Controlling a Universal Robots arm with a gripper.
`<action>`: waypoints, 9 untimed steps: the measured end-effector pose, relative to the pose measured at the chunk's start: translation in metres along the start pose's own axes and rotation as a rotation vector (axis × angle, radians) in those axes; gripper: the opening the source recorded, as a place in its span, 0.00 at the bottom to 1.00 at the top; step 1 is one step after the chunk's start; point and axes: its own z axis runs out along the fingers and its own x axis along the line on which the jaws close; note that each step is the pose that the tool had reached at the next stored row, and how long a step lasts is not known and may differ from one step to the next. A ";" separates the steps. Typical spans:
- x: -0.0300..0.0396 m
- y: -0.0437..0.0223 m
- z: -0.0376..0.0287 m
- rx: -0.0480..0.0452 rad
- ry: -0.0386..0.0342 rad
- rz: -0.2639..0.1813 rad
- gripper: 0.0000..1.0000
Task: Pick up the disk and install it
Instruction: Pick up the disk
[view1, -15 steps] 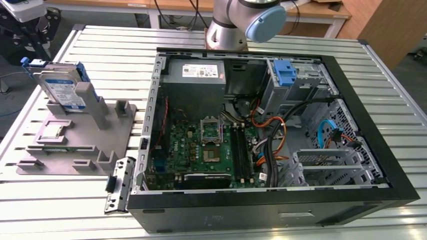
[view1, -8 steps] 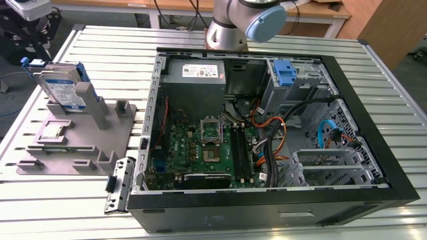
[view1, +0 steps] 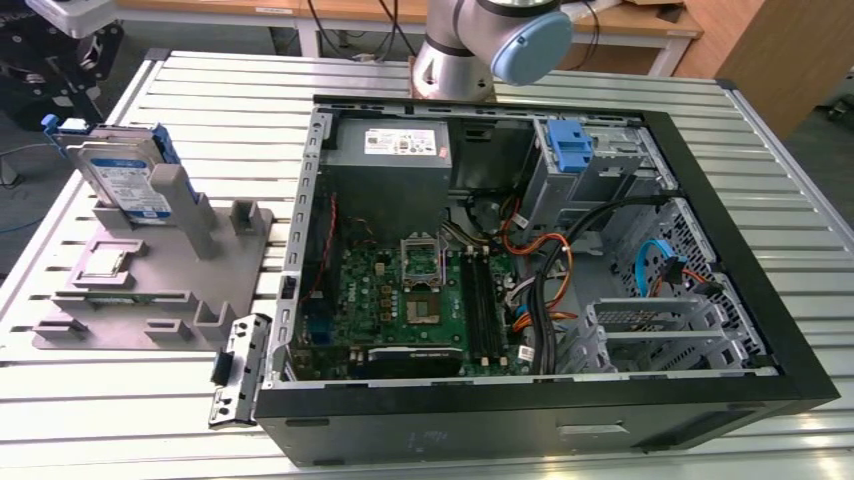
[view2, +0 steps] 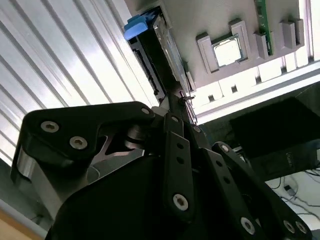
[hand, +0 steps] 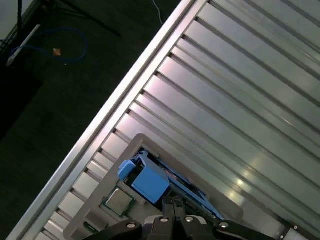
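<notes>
Now, look first at the black pincer (hand: 173, 204) in the first wrist view. Hangs right over the disk (hand: 150, 181), very near its top edge. Cannot tell if open, closed or gripping. Cannot tell if touching the disk either.

Next, look at the disk itself. Stands on a thin edge in a grey holder (view1: 167, 275) on the tabletop (view1: 134, 420), at the exterior view's left. Seems to point its long side up, straight at the pincer. Wears blue rails on its edges and a white-and-blue label on its flat face.

Then peek into the other pockets of the holder. Keeps a small square chip (view1: 107, 262) in one and a green memory stick (view1: 100, 297) in another.

Farther off, at the exterior view's right, find the open computer case (view1: 534, 430) lying on its side. Holds a green board (view1: 400, 290), a grey power box (view1: 390, 142), many cables (view1: 567, 245) and a metal cage (view1: 614, 150) with a blue latch (view1: 570, 148). Waits for the disk, not yet put in.
</notes>
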 end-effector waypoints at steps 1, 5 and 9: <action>0.0000 0.0000 0.0002 -0.0003 0.0008 -0.018 0.11; 0.0000 0.0000 0.0011 -0.0018 0.0040 -0.091 0.11; 0.0000 -0.0001 0.0020 -0.0031 0.0072 -0.164 0.11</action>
